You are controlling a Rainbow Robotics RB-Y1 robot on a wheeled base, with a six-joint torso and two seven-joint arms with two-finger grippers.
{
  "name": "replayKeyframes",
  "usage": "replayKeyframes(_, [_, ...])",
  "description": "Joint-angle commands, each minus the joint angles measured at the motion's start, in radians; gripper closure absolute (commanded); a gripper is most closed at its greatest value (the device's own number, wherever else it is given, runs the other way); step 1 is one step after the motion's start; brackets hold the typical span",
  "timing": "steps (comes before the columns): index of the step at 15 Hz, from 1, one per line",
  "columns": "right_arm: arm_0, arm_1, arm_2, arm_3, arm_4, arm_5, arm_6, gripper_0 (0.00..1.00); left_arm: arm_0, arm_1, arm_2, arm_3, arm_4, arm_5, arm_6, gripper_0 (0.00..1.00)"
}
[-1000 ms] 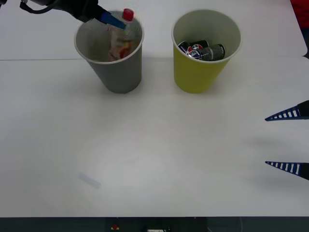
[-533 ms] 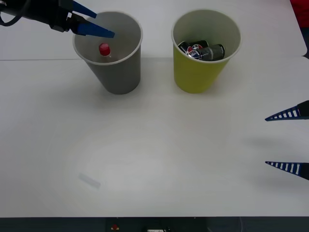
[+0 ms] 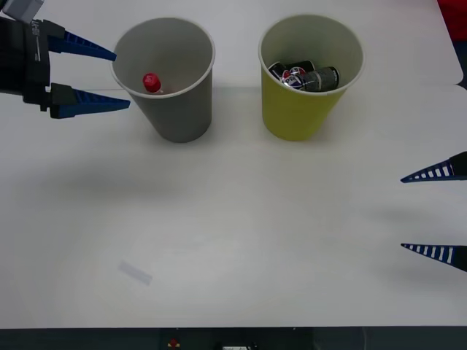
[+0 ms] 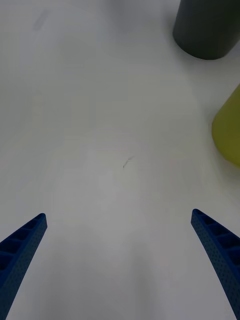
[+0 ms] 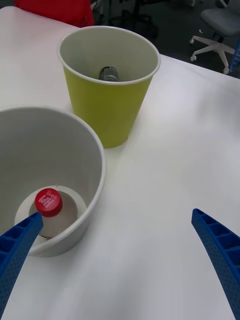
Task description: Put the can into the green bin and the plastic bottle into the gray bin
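The plastic bottle [image 3: 152, 82] stands inside the gray bin [image 3: 171, 109], red cap up; the left wrist view shows the cap's white print. The can [image 3: 306, 76] lies in the green bin [image 3: 299, 109] beside the gray bin. The left gripper [image 3: 102, 76] hangs wide open and empty just left of the gray bin; the right gripper [image 3: 436, 211], also open and empty, is well apart over the bench [image 3: 255, 233].

Matt gray bin [image 3: 174, 109] and green bin [image 3: 299, 109] (paper-like), smooth white table [image 3: 241, 233], glossy can [image 3: 321, 77].
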Motion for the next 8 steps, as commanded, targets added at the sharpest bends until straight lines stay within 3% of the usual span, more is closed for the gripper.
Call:
replayKeyframes(1, [0.0,0.0,0.0,0.0,0.0,0.0,0.0,0.0,0.174,0.017,0.101,-0.038,0.069,-0.024,-0.128,0.0])
replayKeyframes(4, [0.0,0.0,0.0,0.0,0.0,0.0,0.0,0.0,0.338,0.017,0.215,-0.05,0.103,-0.093,-0.258,0.0])
replayKeyframes(8, [0.0,0.0,0.0,0.0,0.0,0.0,0.0,0.0,0.496,0.017,0.293,-0.056,0.122,-0.132,-0.404,0.0])
